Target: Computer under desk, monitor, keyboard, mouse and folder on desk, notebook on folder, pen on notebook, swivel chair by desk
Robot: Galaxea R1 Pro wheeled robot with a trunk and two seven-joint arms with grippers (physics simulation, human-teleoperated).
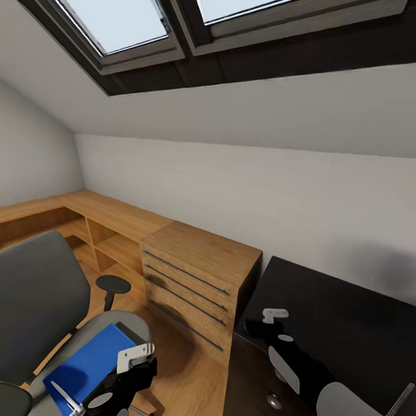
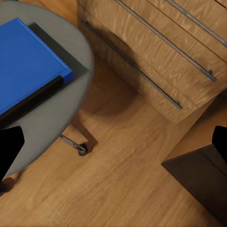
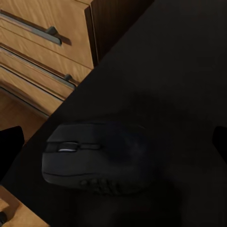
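Note:
The blue folder [image 1: 91, 366] lies flat on the grey seat of the swivel chair [image 1: 31, 298] at the lower left. My left gripper [image 1: 136, 370] hovers open beside the seat's front edge. In the left wrist view the folder [image 2: 26, 61] rests on the seat [image 2: 52, 118], and the left gripper [image 2: 113, 142] has its dark fingertips [image 2: 9, 149] far apart over the floor. My right gripper [image 1: 261, 327] hangs open over the left end of the black desk [image 1: 348, 321]. In the right wrist view the dark mouse [image 3: 94, 158] lies on the desk [image 3: 179, 71] between its spread fingers.
A light wooden drawer cabinet [image 1: 194, 273] stands between chair and desk, joined to a low wooden shelf [image 1: 105, 228] along the wall. The desk's dark drawer unit [image 1: 255, 389] is beneath my right arm. Bare wood floor [image 2: 123, 179] lies between seat and cabinet. Skylights [image 1: 112, 19] are overhead.

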